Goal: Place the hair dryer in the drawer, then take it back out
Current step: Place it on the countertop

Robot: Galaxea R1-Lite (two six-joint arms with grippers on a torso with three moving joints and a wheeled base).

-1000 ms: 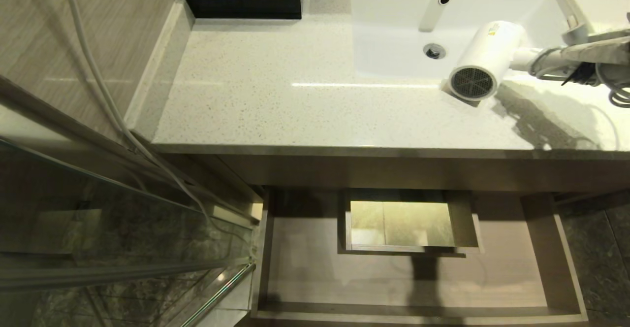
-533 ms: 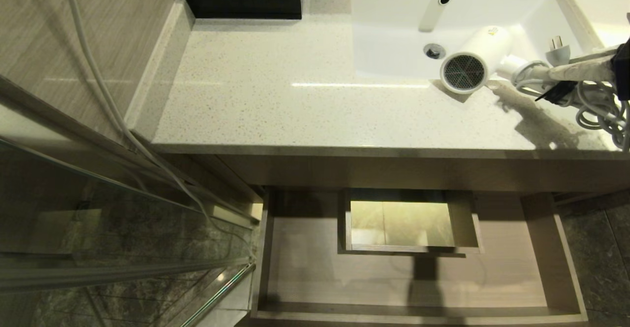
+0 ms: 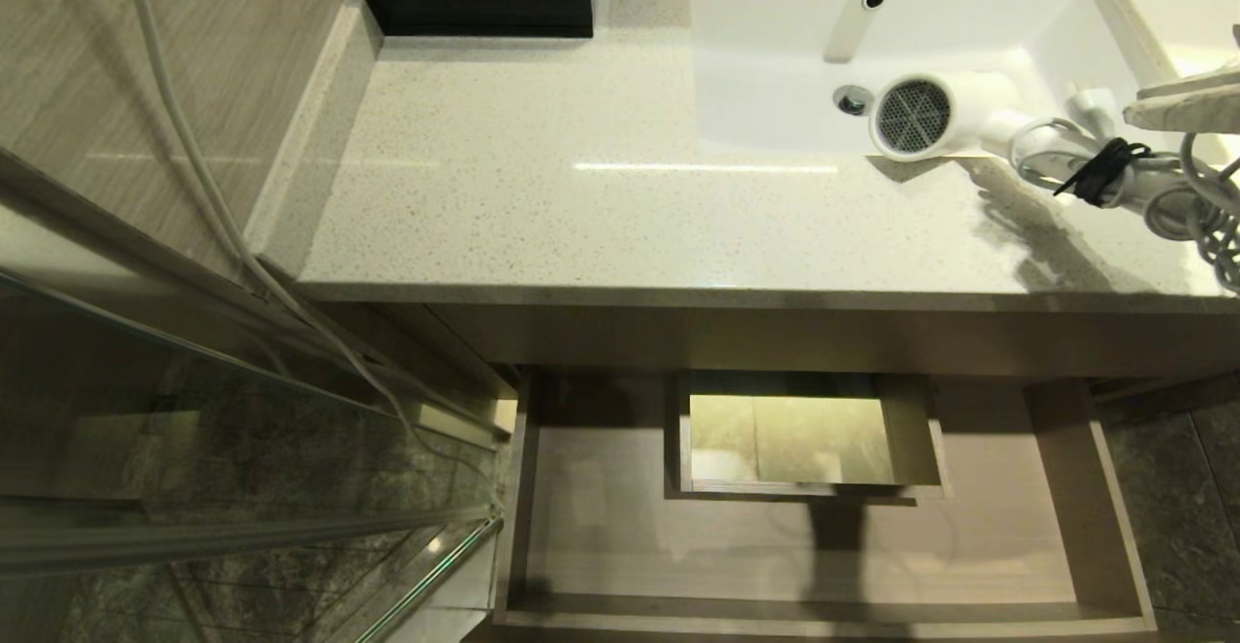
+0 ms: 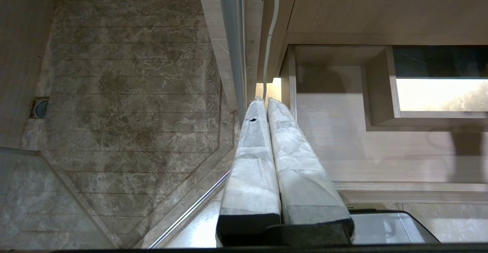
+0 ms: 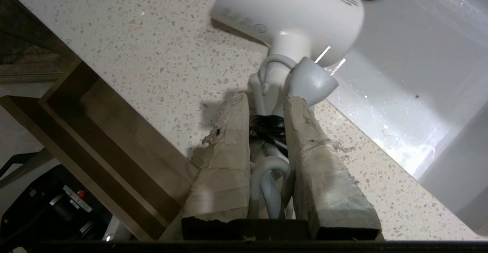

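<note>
Overhead, I see the hair dryer [image 3: 935, 115] held above the sink's [image 3: 775, 14] front edge, the drawer [image 3: 1056, 449] open below. My left gripper [image 4: 265, 101] hangs parked, fingers together. My right gripper [image 5: 265, 98] has its fingers clamped on the handle and coiled cord [image 5: 268, 184]. I judge the smooth barrel slippery and front-heavy, so the handle is the place to grip.

Left claw [image 4: 267, 101], fingers pressed together, hangs beside the open drawer [image 4: 343, 146].
</note>
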